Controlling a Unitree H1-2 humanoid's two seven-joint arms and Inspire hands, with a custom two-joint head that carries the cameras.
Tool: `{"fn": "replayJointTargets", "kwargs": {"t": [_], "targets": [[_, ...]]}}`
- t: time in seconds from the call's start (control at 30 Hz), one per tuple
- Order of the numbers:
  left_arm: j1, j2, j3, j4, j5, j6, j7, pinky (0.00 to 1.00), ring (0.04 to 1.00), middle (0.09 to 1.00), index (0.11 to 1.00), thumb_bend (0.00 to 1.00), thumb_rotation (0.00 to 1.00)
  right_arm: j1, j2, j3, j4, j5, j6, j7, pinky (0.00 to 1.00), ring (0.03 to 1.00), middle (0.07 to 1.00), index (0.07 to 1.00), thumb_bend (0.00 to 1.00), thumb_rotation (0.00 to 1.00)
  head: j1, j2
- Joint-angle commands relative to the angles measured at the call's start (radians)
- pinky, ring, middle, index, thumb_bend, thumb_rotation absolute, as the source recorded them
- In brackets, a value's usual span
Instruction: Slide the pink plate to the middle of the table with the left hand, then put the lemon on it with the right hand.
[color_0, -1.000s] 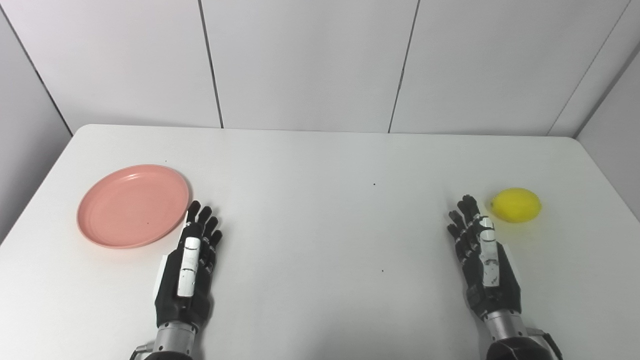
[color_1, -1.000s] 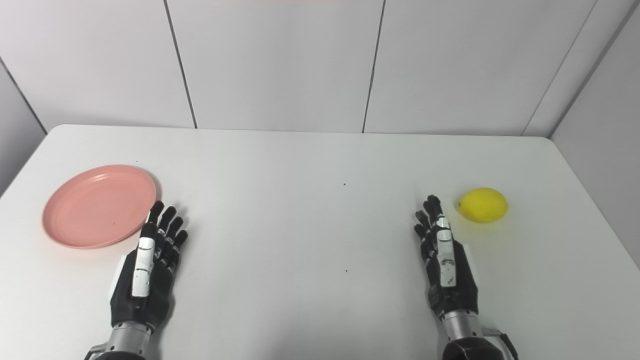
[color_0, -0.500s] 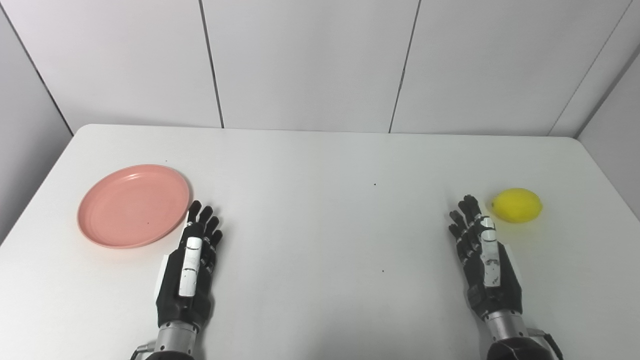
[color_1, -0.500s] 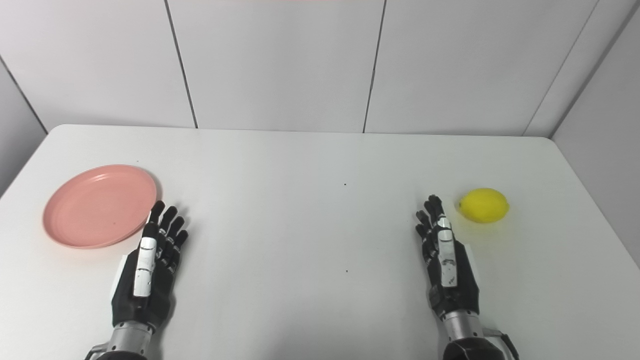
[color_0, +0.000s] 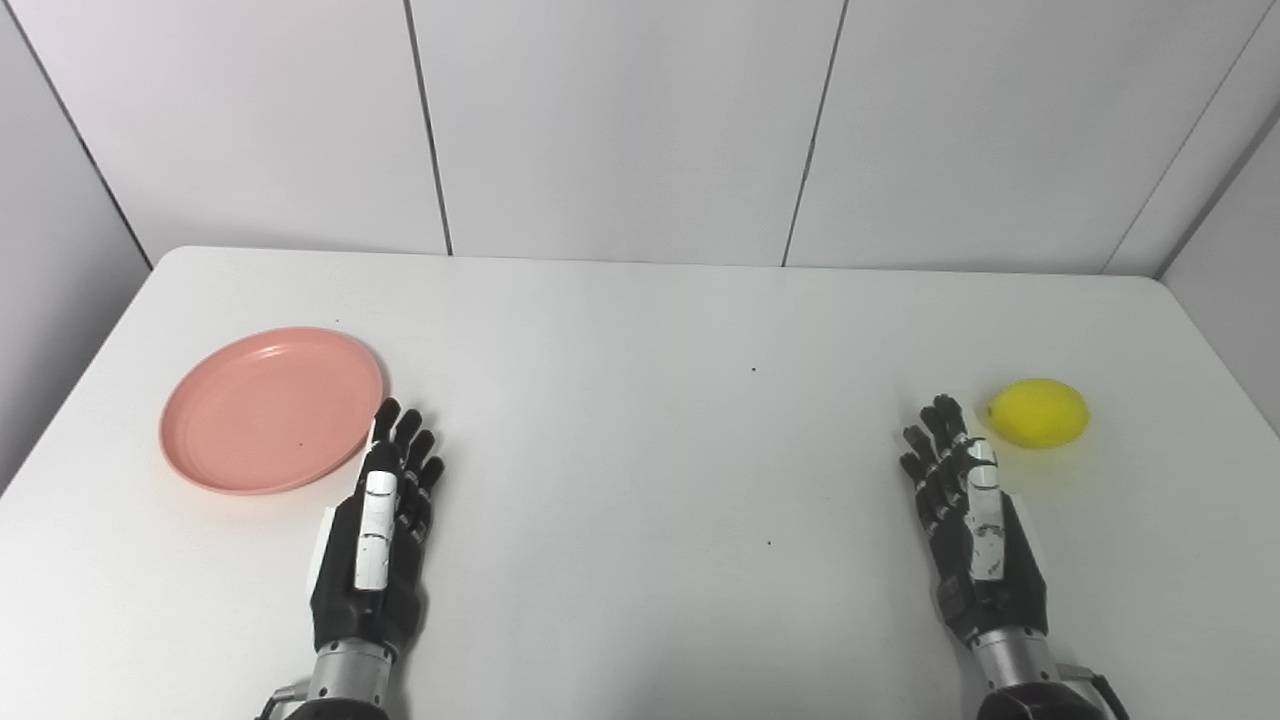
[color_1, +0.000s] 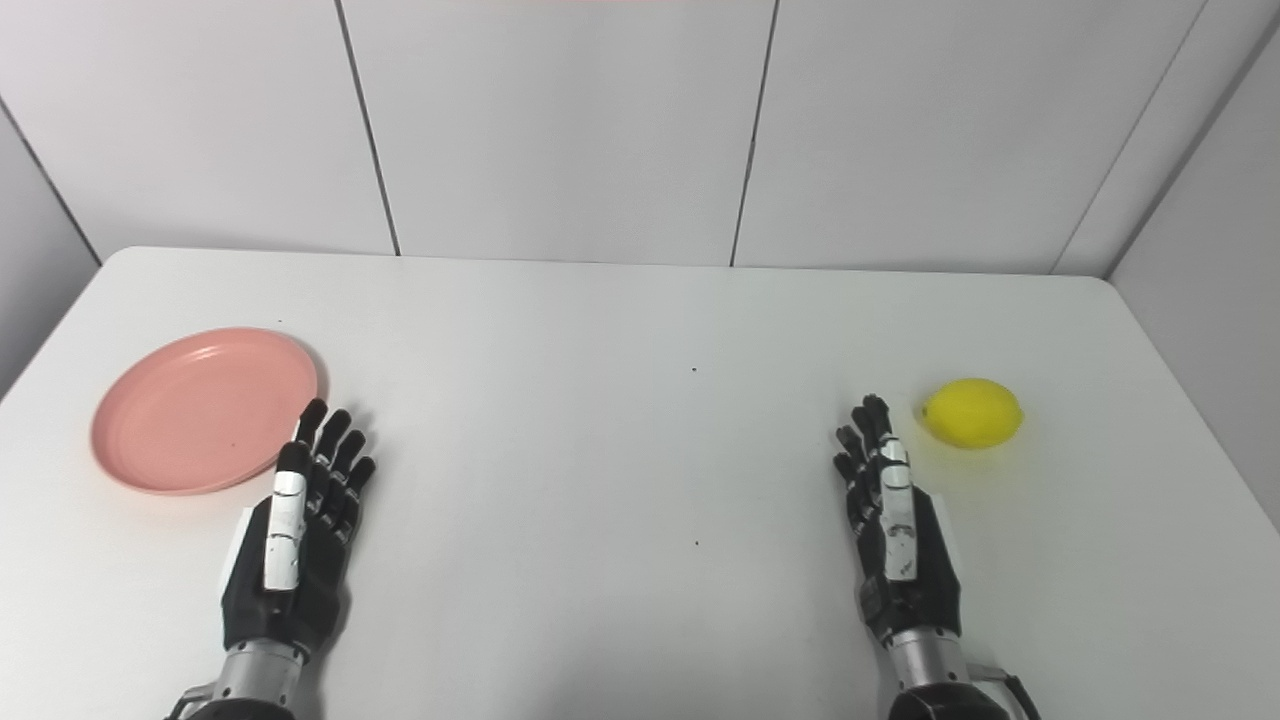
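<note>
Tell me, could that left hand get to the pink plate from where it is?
Probably yes: the left hand lies open, its fingertips right beside the pink plate, with nothing between them.

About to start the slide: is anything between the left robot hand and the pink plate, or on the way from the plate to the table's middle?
Nothing visible. The left robot hand lies open just right of the pink plate, and the table between plate and middle is bare. The lemon sits far right.
</note>
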Motion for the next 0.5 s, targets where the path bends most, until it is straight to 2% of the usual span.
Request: {"fn": "replayJointTargets", "kwargs": {"t": [0.0, 0.03, 0.23, 0.33, 0.47], "targets": [[0.008, 0.011, -0.003, 0.01, -0.004, 0.003, -0.004, 1.0, 1.0, 1.0, 1.0, 0.72, 0.8, 0.041, 0.018, 0.007, 0.038, 0.003, 0.0, 0.002, 1.0, 0.985, 0.998, 0.99, 0.74, 1.0, 0.011, -0.006], [0.007, 0.01, -0.003, 0.012, -0.005, 0.001, -0.004, 1.0, 0.999, 1.0, 1.0, 0.72, 0.8, 0.041, 0.018, 0.006, 0.039, 0.002, 0.001, 0.002, 1.0, 0.986, 0.999, 0.992, 0.73, 1.0, 0.011, -0.006], [0.002, -0.004, -0.017, 0.049, 0.026, -0.023, 0.004, 1.0, 0.99, 0.988, 0.999, 0.75, 0.8, 0.025, -0.004, -0.004, 0.085, 0.024, -0.022, 0.03, 1.0, 0.993, 1.0, 0.999, 0.75, 1.0, 0.115, -0.043], [-0.001, -0.024, -0.028, 0.083, 0.037, -0.058, 0.007, 1.0, 0.985, 0.985, 0.993, 0.75, 0.77, 0.015, -0.018, -0.016, 0.115, 0.042, -0.034, 0.051, 1.0, 0.999, 1.0, 1.0, 0.75, 1.0, 0.178, -0.07], [-0.009, -0.044, -0.042, 0.128, 0.053, -0.101, 0.018, 1.0, 0.982, 0.98, 0.987, 0.76, 0.76, 0.001, -0.033, -0.033, 0.151, 0.061, -0.039, 0.068, 1.0, 1.0, 1.0, 1.0, 0.76, 1.0, 0.222, -0.096]]}}
